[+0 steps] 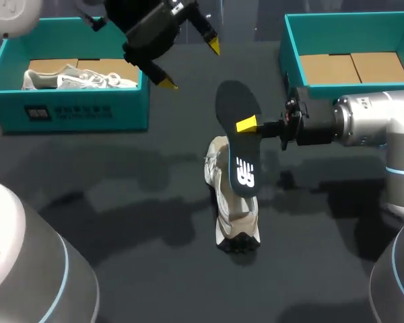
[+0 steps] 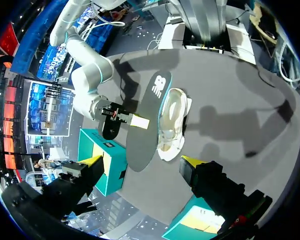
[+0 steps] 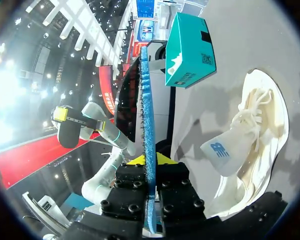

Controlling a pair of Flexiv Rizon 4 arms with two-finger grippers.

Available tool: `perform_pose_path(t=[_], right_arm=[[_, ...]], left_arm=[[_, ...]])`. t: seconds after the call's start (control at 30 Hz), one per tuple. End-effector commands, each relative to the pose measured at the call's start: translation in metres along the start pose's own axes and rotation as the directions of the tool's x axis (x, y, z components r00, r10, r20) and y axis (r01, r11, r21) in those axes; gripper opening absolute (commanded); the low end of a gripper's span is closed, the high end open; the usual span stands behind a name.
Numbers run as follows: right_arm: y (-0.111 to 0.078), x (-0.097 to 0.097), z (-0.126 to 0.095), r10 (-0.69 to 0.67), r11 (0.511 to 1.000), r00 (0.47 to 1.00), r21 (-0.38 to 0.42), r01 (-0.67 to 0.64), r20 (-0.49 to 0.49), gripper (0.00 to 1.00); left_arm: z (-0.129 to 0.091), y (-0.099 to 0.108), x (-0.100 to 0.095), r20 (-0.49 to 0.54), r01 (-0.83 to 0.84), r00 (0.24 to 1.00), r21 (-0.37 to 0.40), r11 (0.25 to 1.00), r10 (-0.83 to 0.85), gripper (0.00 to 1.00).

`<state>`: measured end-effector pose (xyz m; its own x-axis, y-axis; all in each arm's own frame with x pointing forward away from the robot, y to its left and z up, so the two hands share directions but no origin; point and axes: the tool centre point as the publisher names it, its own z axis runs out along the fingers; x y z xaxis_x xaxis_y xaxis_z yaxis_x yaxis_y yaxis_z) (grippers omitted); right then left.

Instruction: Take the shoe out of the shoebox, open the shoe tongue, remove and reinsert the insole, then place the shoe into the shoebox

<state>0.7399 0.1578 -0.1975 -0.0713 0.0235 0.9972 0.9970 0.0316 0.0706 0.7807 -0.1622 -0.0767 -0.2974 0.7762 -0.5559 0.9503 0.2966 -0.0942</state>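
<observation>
Dark table (image 1: 108,202) underneath everything, both arms over it. Found the shoe (image 1: 232,208) resting on that surface just below centre frame, pale, with its tongue (image 3: 221,150) lifted out of the throat. Saw the insole (image 1: 239,138) already out and hanging over the shoe, apparently clear of it, dark printed face up toward the head camera. Noted the right gripper (image 1: 249,125) reaching in from the right edge and clamped on one long edge of the insole, about midway along it. From the right wrist, viewed the insole edge-on between the fingers. Spotted the left gripper (image 1: 190,64) at upper centre, fingers spread wide and holding nothing, well apart from the shoe. Beyond that, found the right box (image 1: 293,47) at upper right with only cardboard in it. At upper left, noted the left box (image 1: 74,111) holding a second shoe (image 1: 74,77).

Judged the step to be reinsertion. Best done by keeping the insole running along the shoe's length, then tipping the toe end down into the opening. Worth bringing the left gripper down to pin the shoe and keep the tongue back. Likely to buckle the insole or drag the shoe sideways if pressed flat. Safer to let go only once the heel had seated.
</observation>
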Motion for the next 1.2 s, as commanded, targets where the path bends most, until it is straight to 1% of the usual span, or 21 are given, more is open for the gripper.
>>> perform_pose_path(t=[0.03,0.47,0.53,0.87,0.9,0.97,1.03,1.1,1.2], right_arm=[[0.0,-0.001,0.001,0.0,1.0,1.0,-0.001,0.0,0.0,0.0],[0.0,-0.001,0.001,0.0,1.0,1.0,-0.001,0.0,0.0,0.0],[0.0,-0.001,0.001,0.0,1.0,1.0,-0.001,0.0,0.0,0.0],[0.0,-0.001,0.001,0.0,1.0,1.0,-0.001,0.0,0.0,0.0],[0.0,-0.001,0.001,0.0,1.0,1.0,-0.001,0.0,0.0,0.0],[0.0,-0.001,0.001,0.0,1.0,1.0,-0.001,0.0,0.0,0.0],[0.0,-0.001,0.001,0.0,1.0,1.0,-0.001,0.0,0.0,0.0],[0.0,0.002,0.0,0.004,1.0,1.0,-0.013,-0.004,0.001,0.0],[0.0,0.005,-0.001,0.001,0.999,1.0,-0.038,-0.002,-0.019,0.0]], left_arm=[[0.002,-0.001,0.006,0.165,-0.002,0.986,-0.004,1.0,0.003,1.0],[0.012,0.002,0.014,0.315,0.004,0.949,0.01,1.0,-0.007,1.0],[0.012,0.002,0.015,0.314,-0.03,0.949,0.042,0.999,0.015,1.0],[0.012,0.002,0.015,0.314,-0.03,0.949,0.042,0.999,0.015,1.0],[0.014,0.002,0.015,0.319,-0.033,0.948,0.038,0.999,0.019,1.0],[0.018,0.001,0.016,0.342,-0.019,0.94,0.063,0.998,-0.003,1.0],[0.021,0.003,0.017,0.362,-0.017,0.932,0.064,0.998,-0.007,1.0],[0.023,0.004,0.019,0.378,-0.017,0.926,0.057,0.998,-0.006,1.0],[0.026,0.006,0.022,0.414,-0.019,0.91,0.07,0.997,-0.011,1.0]])
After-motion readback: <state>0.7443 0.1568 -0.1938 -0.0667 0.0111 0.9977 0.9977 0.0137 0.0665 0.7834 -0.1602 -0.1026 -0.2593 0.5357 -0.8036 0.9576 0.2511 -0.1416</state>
